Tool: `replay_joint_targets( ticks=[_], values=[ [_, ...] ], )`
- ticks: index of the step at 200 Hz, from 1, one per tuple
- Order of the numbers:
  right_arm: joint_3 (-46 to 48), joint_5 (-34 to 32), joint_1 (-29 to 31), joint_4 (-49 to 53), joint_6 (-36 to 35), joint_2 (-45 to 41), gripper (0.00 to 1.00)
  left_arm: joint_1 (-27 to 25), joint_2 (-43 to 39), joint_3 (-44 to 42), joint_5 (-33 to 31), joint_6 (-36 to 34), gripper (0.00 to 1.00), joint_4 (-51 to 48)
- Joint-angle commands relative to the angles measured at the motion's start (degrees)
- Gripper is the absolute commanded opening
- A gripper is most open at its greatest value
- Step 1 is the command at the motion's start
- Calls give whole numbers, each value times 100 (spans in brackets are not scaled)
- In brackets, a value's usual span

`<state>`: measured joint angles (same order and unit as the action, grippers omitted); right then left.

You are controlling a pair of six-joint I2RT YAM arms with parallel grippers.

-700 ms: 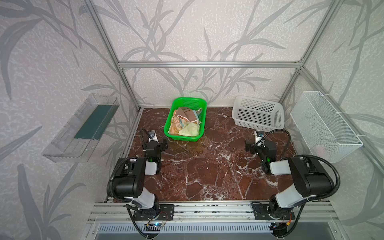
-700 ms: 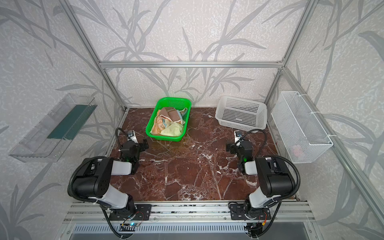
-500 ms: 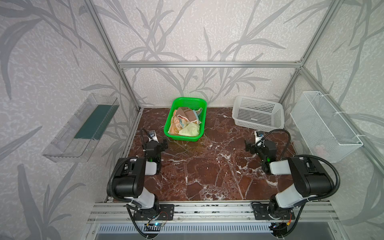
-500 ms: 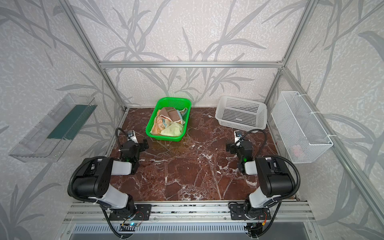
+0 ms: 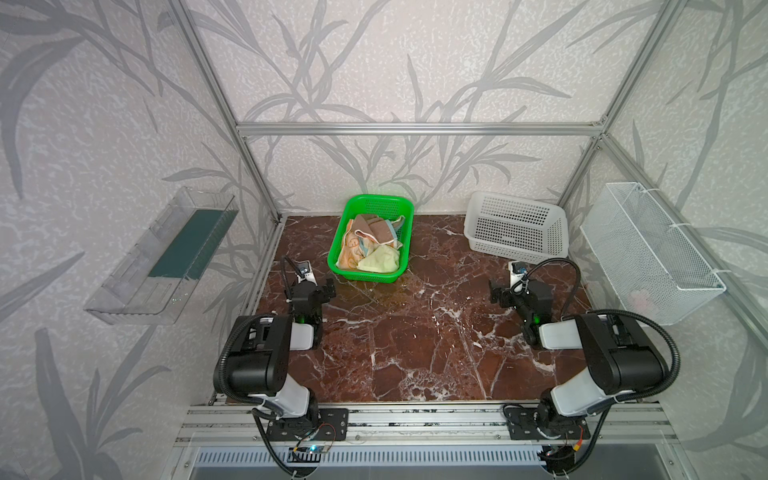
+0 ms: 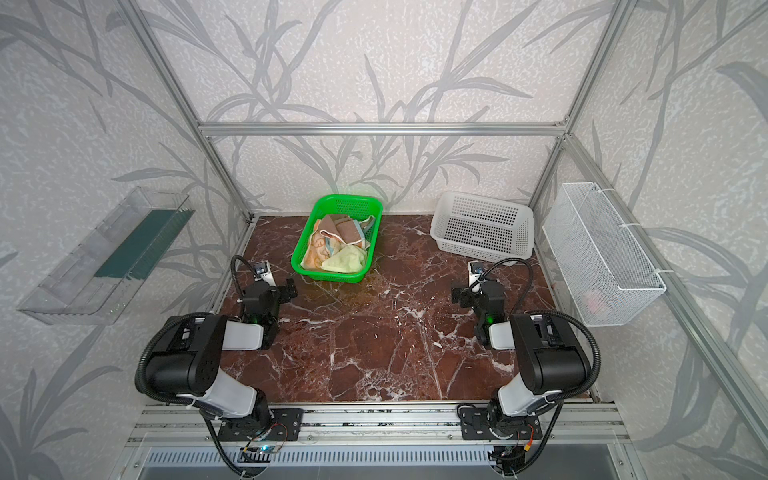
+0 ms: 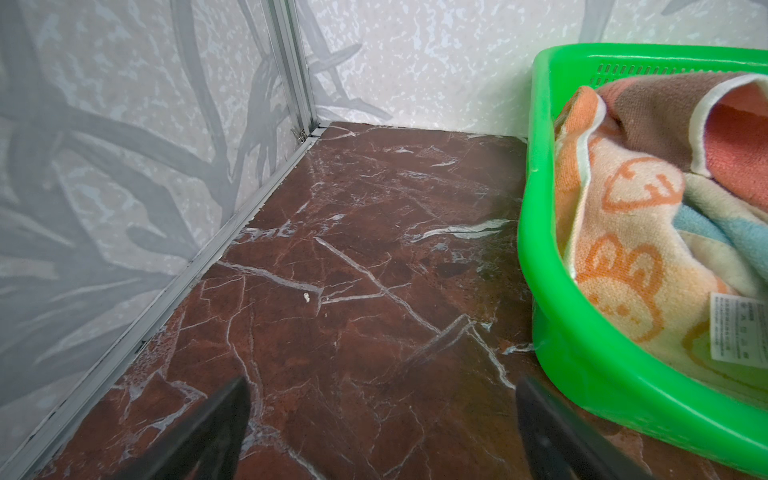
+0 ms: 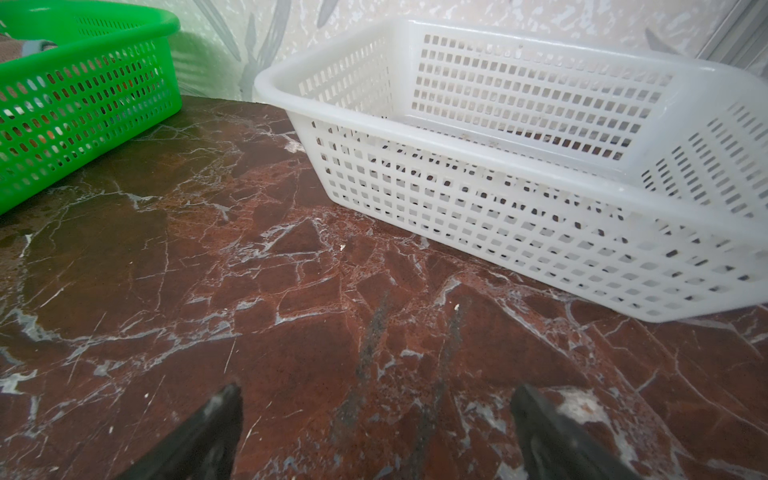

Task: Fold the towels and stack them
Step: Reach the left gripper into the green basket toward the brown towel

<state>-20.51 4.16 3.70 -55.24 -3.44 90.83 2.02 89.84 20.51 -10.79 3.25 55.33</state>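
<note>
Towels [image 5: 370, 249] in a basket [image 5: 376, 198] at the table [image 5: 415, 332] rear centre, second basket [image 5: 511, 246] right of it

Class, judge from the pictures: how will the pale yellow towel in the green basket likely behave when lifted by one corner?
Probably floppy: the pale yellow towel lies crumpled in soft folds, so it should droop. Likely light, being a small cloth. It may drag its neighbour, since it rests against the orange-cream towel inside the green basket.

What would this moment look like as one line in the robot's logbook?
stage: nothing folded yet | towels: heaped in green basket | left gripper: open, empty | right gripper: open, empty
</note>
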Motion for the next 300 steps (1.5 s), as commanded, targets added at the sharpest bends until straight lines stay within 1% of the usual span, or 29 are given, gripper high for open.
replay_joint_targets(
  ticks=[1, 147, 160, 177, 199, 211, 230, 242, 260, 270, 286, 300],
  values=[
    [-111, 23, 17, -67, -30, 4, 99, 9, -2, -39, 24, 58, 99, 156],
    [-90, 24, 16, -95, -38, -2, 99, 14, 3, -43, 33, 42, 99, 175],
    [3, -39, 70, -174, -85, -117, 99, 1, -198, -86, 123, 0, 99, 84],
    [94, -193, 201, -10, -196, -488, 99, 0, -795, -50, -38, 72, 99, -573],
    [50, -469, 441, 526, -325, -985, 99, -7, -1610, 299, 6, 275, 99, -2136],
    [-70, -624, 569, 1025, -349, -1232, 99, -28, -1982, 495, 105, 394, 99, -2826],
    [-325, -819, 763, 1902, -327, -1585, 99, -155, -2415, 730, 146, 476, 99, -3439],
    [-504, -791, 847, 2415, -185, -1828, 99, -240, -2592, 984, 184, 572, 99, -3956],
    [-796, -685, 953, 3178, 238, -2111, 99, -328, -2596, 1461, 503, 819, 99, -4692],
    [-1032, -634, 990, 3668, 505, -2182, 99, -366, -2478, 1744, 659, 1081, 99, -5007],
    [-1481, -472, 1055, 4456, 859, -2161, 99, -434, -2119, 2205, 1049, 1500, 99, -5394],
    [-1857, -358, 1142, 5015, 1078, -2026, 99, -570, -1707, 2643, 1131, 1769, 99, -5676]
  ],
)
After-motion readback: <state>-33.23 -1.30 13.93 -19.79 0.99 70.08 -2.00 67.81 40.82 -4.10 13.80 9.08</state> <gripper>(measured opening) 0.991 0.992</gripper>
